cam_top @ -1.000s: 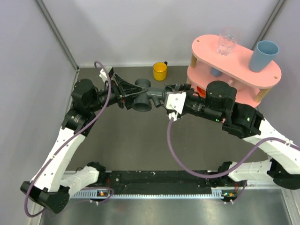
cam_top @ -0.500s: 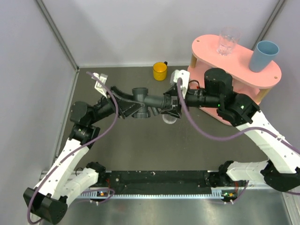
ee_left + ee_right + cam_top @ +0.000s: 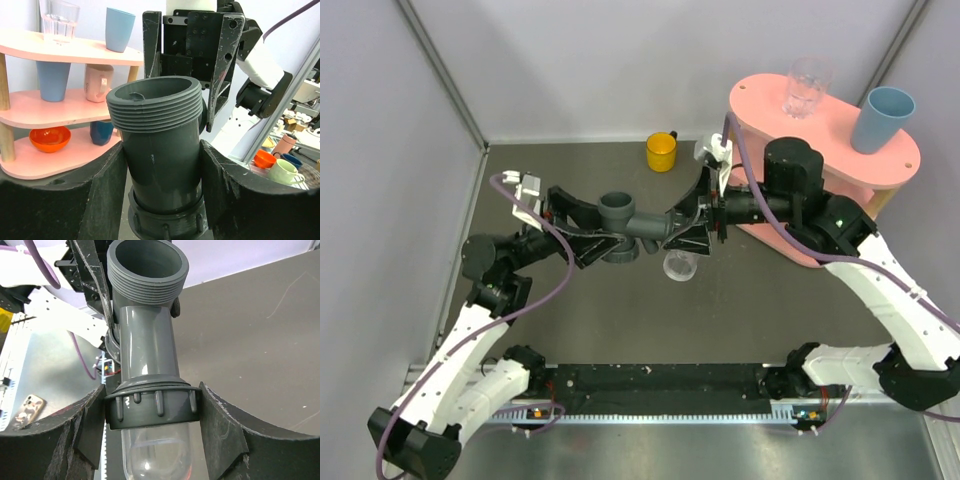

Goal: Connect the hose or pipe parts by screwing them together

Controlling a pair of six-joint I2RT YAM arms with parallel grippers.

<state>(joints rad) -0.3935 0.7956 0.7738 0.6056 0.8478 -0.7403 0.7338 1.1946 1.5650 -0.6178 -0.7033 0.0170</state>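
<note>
- I count two grippers, both mine: my left gripper point(image 3: 161, 150) and my right gripper point(image 3: 151, 392).
- There are two pipe parts: one T-shaped fitting point(image 3: 638, 222) and one clear piece point(image 3: 155, 455).
- Apart from these, I see one yellow cup point(image 3: 661, 152) at the upper middle of the top view and one pink shelf point(image 3: 760, 100) at the upper right. On its top board stand one drinking glass point(image 3: 807, 88) and one blue cup point(image 3: 883, 118).
- The T-shaped fitting is of dark grey plastic with round ends. In the top view one open end faces the camera. In both wrist views an open end shows several thread ridges around its outside, with a smooth tube under them.
- The clear piece is short, tubular and see-through. It carries one grey collar point(image 3: 150, 407) with small upright ribs all around.
- In the right wrist view this collar sits around the foot of the grey tube, and the clear part comes out below it. How far it is screwed on, I cannot tell.
- The fitting is in the air above the dark table point(image 3: 620, 330), a little up and left of the middle of the top view, between my two grippers. The clear piece is at its right side, just under my right gripper in that picture.
- My left gripper pinches the smooth grey tube below the thread, with one finger touching each side.
- My right gripper pinches the grey collar, with both fingers against its ribs.
</note>
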